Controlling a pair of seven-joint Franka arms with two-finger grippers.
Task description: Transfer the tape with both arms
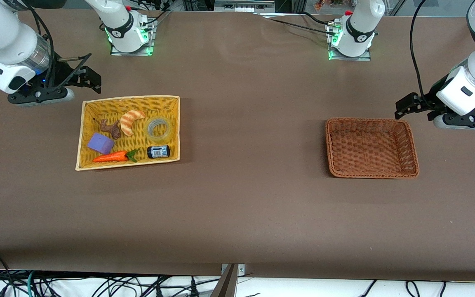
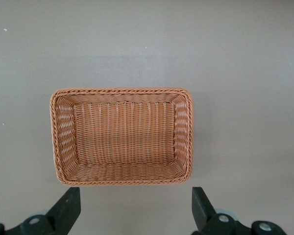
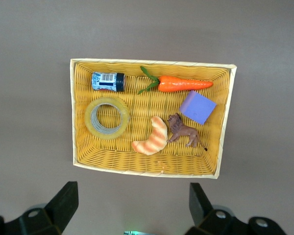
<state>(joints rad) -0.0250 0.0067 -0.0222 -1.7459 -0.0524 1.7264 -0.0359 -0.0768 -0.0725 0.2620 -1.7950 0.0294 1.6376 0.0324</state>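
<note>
The tape (image 1: 160, 139), a translucent yellowish ring, lies flat in the yellow basket (image 1: 130, 98) at the right arm's end of the table. It also shows in the right wrist view (image 3: 108, 135), inside the yellow basket (image 3: 152, 62). My right gripper (image 1: 93, 80) is open and empty, up over the bare table just off that basket's rim; its own view shows it (image 3: 132, 205) with jaws wide apart. My left gripper (image 1: 403, 105) is open and empty, over the table beside the empty brown basket (image 1: 367, 120). It shows in its own view (image 2: 136, 205) next to the brown basket (image 2: 120, 91).
In the yellow basket with the tape lie a croissant (image 1: 132, 121), a brown lion figure (image 1: 111, 128), a purple block (image 1: 100, 143), a carrot (image 1: 111, 157) and a small black jar (image 1: 158, 152) just nearer the front camera than the tape. Brown tabletop lies between the two baskets.
</note>
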